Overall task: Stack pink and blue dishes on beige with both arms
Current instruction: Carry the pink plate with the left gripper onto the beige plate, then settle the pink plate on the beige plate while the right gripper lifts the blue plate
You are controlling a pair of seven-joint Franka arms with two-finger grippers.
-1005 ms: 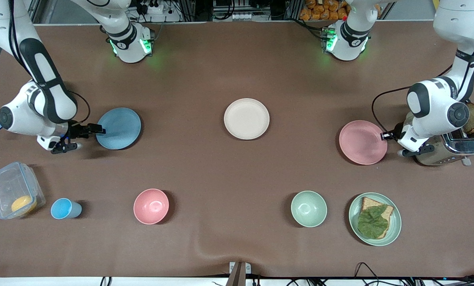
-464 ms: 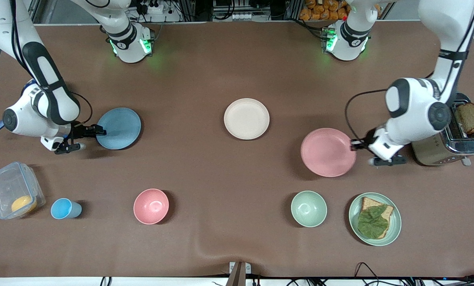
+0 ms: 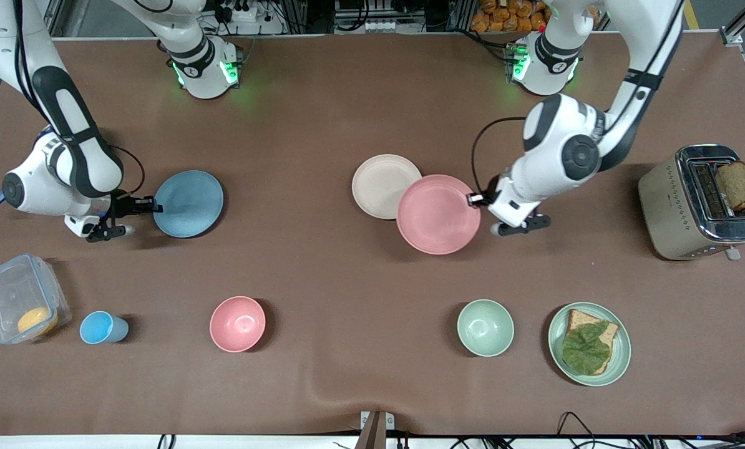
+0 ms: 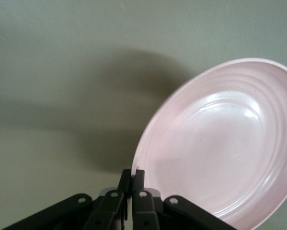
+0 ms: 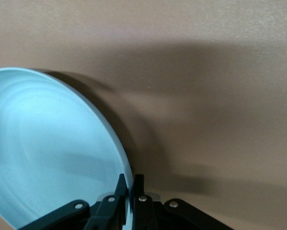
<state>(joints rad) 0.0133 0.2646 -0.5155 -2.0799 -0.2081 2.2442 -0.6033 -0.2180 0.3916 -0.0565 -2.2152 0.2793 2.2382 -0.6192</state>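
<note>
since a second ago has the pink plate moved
Yes. The pink plate, held at its rim by the left gripper, has travelled from beside the toaster toward the right arm's end and now overlaps the beige plate.

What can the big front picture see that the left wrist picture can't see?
Only the front view shows the beige plate, the blue plate pinched at its rim by the right end effector, the toaster and the bowls. Only the left wrist view shows, close up, the left end effector's fingers shut on the pink plate's rim, and the plate's rings. Both show the pink plate held by the left end effector.
</note>
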